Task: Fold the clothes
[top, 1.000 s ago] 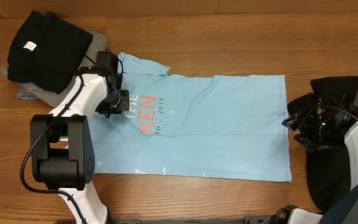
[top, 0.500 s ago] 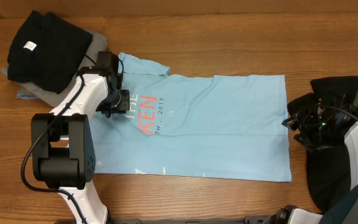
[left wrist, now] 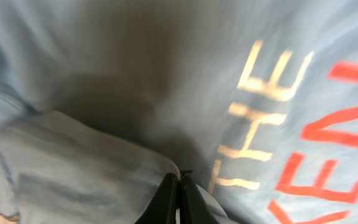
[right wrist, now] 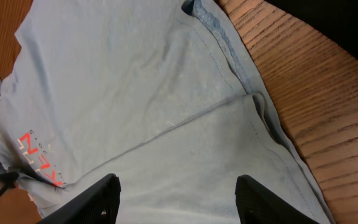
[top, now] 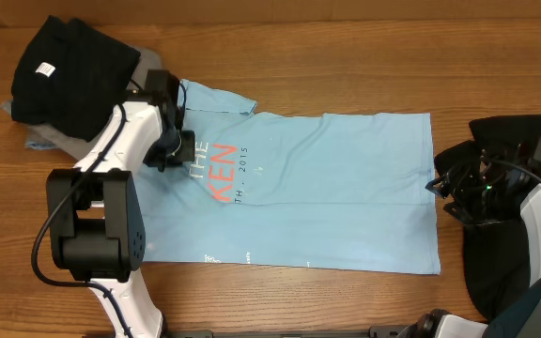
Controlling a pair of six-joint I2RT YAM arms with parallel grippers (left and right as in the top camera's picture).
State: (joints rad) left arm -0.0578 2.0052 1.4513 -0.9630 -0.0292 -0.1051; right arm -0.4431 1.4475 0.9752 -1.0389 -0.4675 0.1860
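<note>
The light blue T-shirt (top: 327,188) lies spread flat on the wooden table (top: 346,56), its red and white lettering toward the left. My left gripper (top: 169,155) sits low on the shirt beside the lettering. In the left wrist view its jaws (left wrist: 179,180) are pressed together, with a raised fold of the blue cloth (left wrist: 104,149) at the tips. My right gripper (top: 437,185) hovers at the shirt's right hem. In the right wrist view it is open (right wrist: 178,183) and empty above the flat cloth (right wrist: 135,93).
A folded black garment (top: 64,70) with a white label lies on a grey one (top: 36,136) at the back left. Another black garment (top: 501,263) lies at the right edge under my right arm. Bare wood (right wrist: 303,93) shows beside the hem.
My left gripper has barely moved on the shirt. The right arm has not moved.
</note>
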